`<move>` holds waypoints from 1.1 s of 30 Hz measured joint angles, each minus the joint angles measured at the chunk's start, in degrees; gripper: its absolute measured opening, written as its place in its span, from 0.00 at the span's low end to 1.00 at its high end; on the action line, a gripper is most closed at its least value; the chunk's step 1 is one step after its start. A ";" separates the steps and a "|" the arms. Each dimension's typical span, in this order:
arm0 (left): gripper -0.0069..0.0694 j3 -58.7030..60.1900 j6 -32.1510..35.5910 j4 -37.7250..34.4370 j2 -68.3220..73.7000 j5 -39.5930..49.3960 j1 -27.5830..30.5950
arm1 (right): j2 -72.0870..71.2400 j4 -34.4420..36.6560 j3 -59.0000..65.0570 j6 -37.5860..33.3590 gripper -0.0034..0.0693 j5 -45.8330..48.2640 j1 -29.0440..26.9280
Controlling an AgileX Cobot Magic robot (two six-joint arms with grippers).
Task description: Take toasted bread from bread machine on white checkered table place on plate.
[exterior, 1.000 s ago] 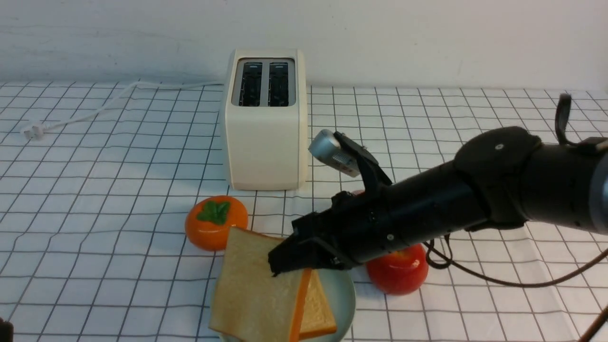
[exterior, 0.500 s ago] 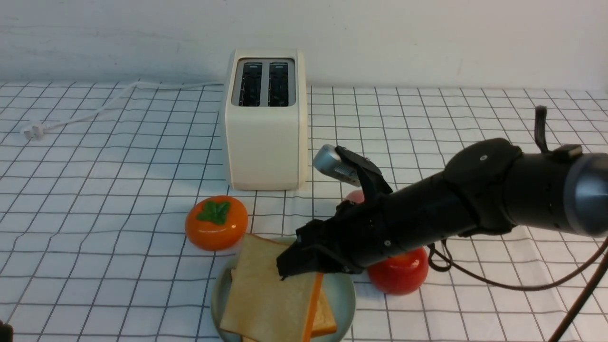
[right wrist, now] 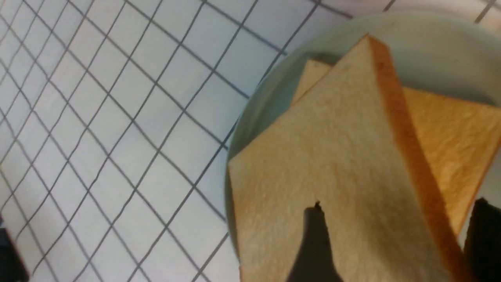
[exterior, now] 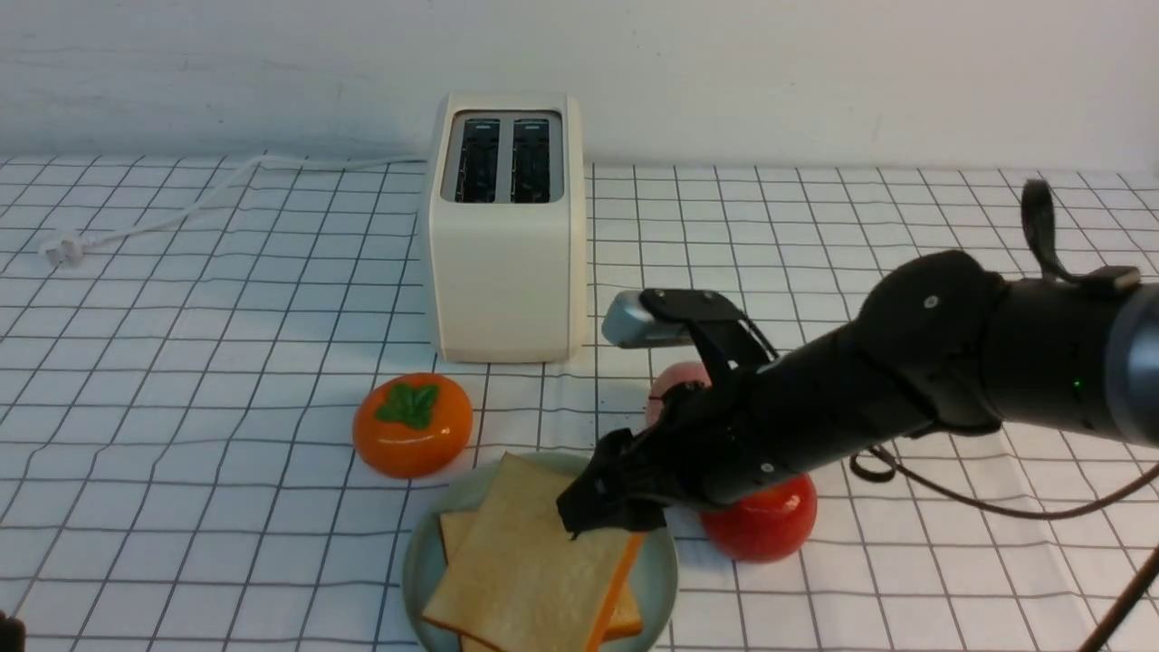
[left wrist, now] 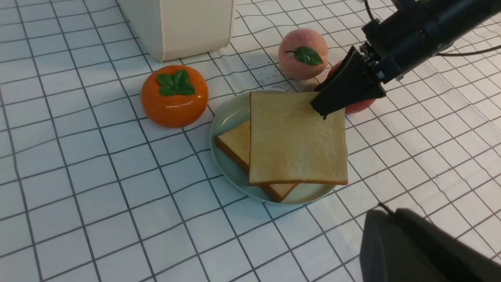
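The cream bread machine [exterior: 507,235] stands at the back of the white checkered table [exterior: 181,362], both slots empty. Two slices of toasted bread lie stacked on the mint plate [exterior: 418,566] at the front. The upper slice [exterior: 534,561] rests askew on the lower one [left wrist: 235,143]. My right gripper [exterior: 602,512] hovers at the upper slice's far corner, open. In the right wrist view its fingers [right wrist: 315,243] stand wide apart, one over the slice's face, the other beyond its crust. My left gripper [left wrist: 385,212] is shut and empty, above the cloth near the plate.
An orange persimmon [exterior: 412,435] sits just left of the plate. A red apple [exterior: 765,521] lies right of it under my right arm. A peach [left wrist: 303,53] stands behind the plate. The toaster's white cord [exterior: 181,204] trails off to the back left.
The upper slice went from steeply tilted in my right gripper to leaning less steeply over the lower slice. The right jaws spread apart and let it go.
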 joint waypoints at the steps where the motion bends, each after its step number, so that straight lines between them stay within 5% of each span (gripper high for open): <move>1: 0.11 0.00 0.00 0.00 0.00 0.00 0.00 | -0.76 -0.84 0.00 0.23 0.71 -0.82 0.00; 14: 0.11 0.00 0.00 0.22 0.00 -0.65 0.00 | -12.06 -9.27 0.00 1.95 0.67 -4.67 0.00; 24: 0.09 0.00 -5.43 10.01 -0.27 -12.37 0.00 | -31.37 -32.10 -1.97 28.67 0.07 17.24 0.00; 33: 0.07 4.51 -15.65 14.05 -13.97 -13.33 0.00 | -48.23 -51.37 -0.08 45.12 0.04 35.34 0.00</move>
